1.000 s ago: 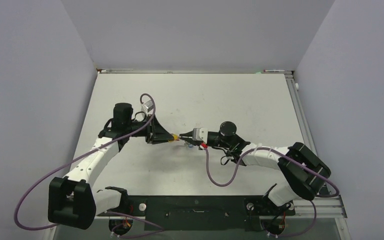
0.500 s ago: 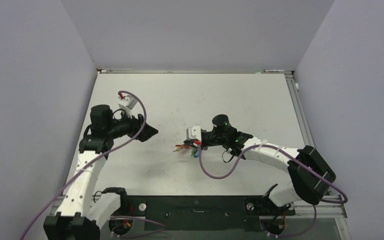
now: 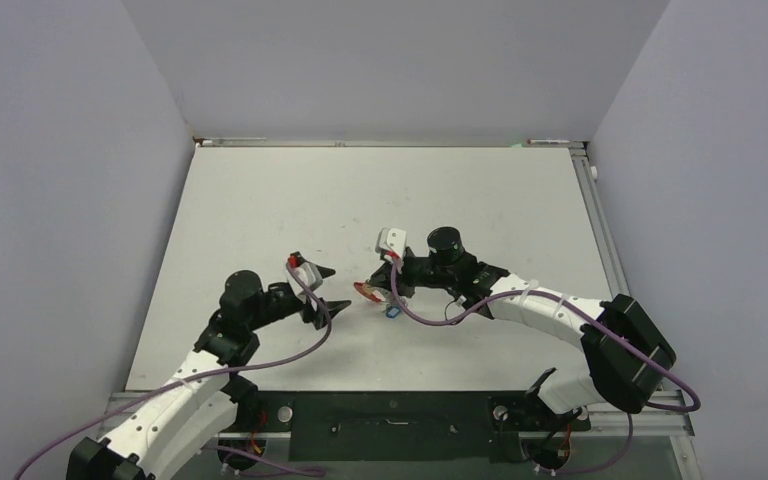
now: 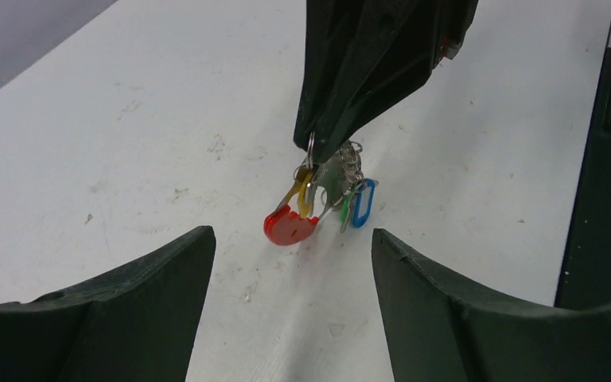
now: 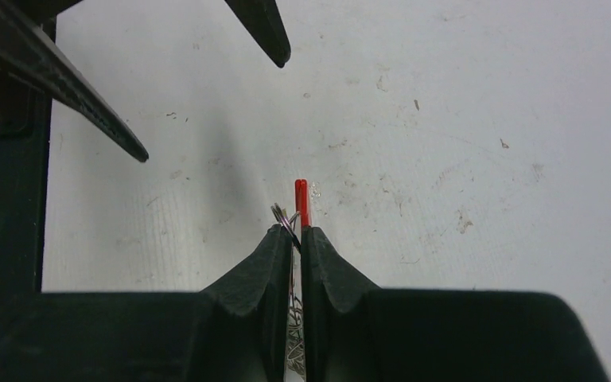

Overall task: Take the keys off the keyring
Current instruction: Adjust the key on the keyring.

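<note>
My right gripper [image 3: 378, 285] is shut on the keyring [image 4: 310, 150], a thin silver ring, and holds it well above the table. Below the ring hang the keys [image 4: 336, 185] with yellow [image 4: 303, 197], green and blue [image 4: 362, 204] tags, beside a red curved plastic piece [image 4: 288, 227]. From the right wrist, only the ring [image 5: 284, 215] and the red edge [image 5: 301, 197] stick out past the pinched fingertips [image 5: 286, 239]. My left gripper [image 3: 336, 287] stands open just left of the bunch, level with it, with nothing between its fingers [image 4: 167, 278].
The white table [image 3: 480, 200] is scuffed and bare around the bunch. Grey walls close in the left, back and right sides. A black base rail [image 3: 390, 415] runs along the near edge, and purple cables loop beside both arms.
My left gripper let go of the yellow tag, opened, swung back to the left, then came in a little lower, facing the bunch. The right gripper tipped down with the bunch.
</note>
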`<state>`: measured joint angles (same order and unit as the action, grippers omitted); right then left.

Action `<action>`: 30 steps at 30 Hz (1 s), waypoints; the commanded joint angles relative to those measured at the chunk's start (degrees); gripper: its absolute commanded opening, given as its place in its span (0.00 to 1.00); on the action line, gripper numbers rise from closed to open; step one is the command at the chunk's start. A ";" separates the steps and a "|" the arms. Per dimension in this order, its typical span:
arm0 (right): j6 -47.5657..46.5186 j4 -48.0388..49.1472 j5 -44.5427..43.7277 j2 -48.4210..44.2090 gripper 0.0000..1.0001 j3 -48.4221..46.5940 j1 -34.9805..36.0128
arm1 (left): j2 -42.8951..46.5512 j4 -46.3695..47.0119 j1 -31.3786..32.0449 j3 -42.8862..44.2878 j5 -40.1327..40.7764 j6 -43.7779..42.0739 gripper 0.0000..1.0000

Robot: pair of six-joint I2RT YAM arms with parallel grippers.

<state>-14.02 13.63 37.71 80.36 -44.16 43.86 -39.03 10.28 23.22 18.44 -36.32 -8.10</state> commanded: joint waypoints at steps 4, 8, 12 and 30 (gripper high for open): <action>12.20 2.72 -5.53 -1.74 0.05 -3.43 0.10 | -7.05 22.27 10.32 -3.84 14.62 -6.58 0.66; 16.35 2.34 -7.91 -1.65 0.05 -3.65 0.11 | -12.06 29.39 14.47 -5.40 17.80 -9.84 0.59; 19.69 3.79 -8.70 -1.91 0.05 -3.57 0.14 | -17.06 33.97 16.09 -5.58 21.59 -10.68 0.58; 23.25 7.14 -7.92 -2.68 0.05 -1.62 0.10 | -26.78 37.28 19.27 -3.33 29.50 -2.54 0.56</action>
<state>7.88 15.05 28.60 80.36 -44.97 43.88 -64.05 44.07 42.30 12.64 -9.87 -13.06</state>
